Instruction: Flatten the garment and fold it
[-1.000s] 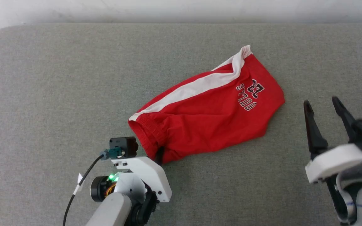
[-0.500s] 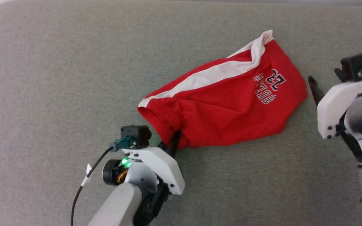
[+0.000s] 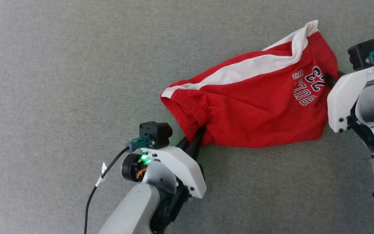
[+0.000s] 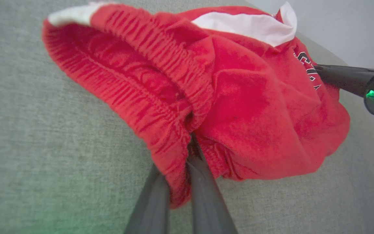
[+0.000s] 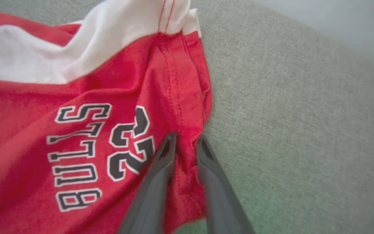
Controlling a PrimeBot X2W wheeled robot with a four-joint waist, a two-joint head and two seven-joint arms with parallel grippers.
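Both ends of the garment point(image 3: 255, 107), on the grey surface point(image 3: 60, 97), are between gripper fingers: your left gripper point(image 4: 187, 152) closed on the waistband point(image 4: 161, 65), your right gripper point(image 5: 187, 144) closing on the hem point(image 5: 190, 81) beside the print point(image 5: 99, 149).

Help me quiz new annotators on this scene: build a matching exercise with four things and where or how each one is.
Things:
1 left gripper
2 right gripper
3 white stripe
4 BULLS 23 print

States:
A just beside the right gripper
B closing on the garment at its leg hem
C shut on the gathered waistband
D along the garment's far side

Pairs: 1-C, 2-B, 3-D, 4-A
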